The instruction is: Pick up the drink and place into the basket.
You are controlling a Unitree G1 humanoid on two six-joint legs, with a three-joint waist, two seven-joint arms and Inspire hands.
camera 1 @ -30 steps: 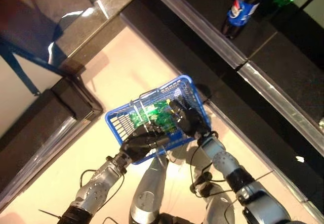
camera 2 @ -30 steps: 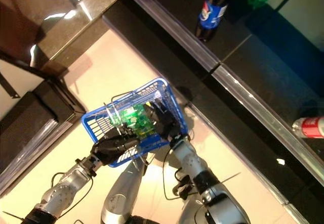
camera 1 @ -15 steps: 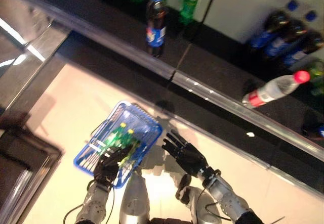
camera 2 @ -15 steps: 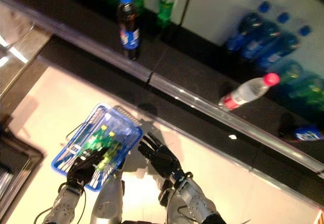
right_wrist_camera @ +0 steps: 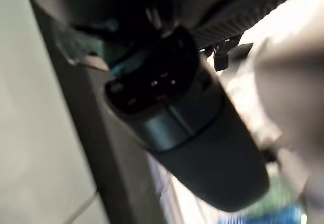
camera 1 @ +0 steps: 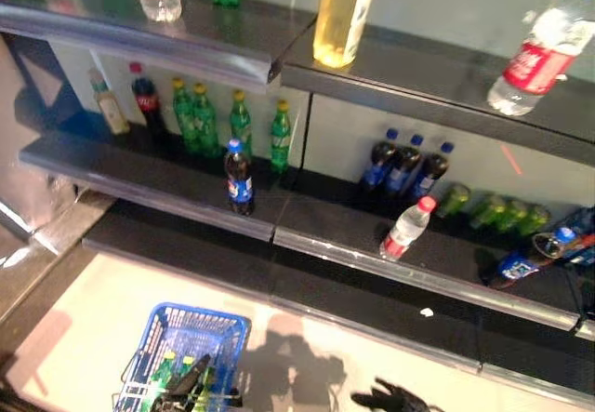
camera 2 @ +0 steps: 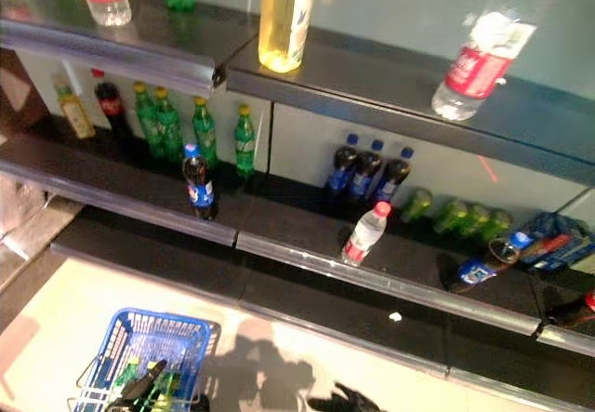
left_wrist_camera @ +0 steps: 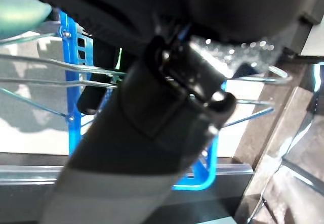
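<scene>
Your left hand point(camera 1: 186, 395) at the blue basket point(camera 1: 191, 336) rim, grip unreadable, green drinks point(camera 1: 165, 369) lying inside the basket, your right hand point(camera 1: 390, 398) low over the floor, fingers spread, holding nothing, shelves point(camera 1: 279, 235) of bottles beyond.

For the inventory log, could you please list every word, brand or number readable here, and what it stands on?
No text can be read in any view.
Cola bottle with blue label: print too blurred.
Red-capped water bottle: red label unreadable.
Tall yellow bottle: no legible print.
Upright red-labelled bottle on the top shelf: white marks too blurred.
Blue basket: no writing visible.
</scene>
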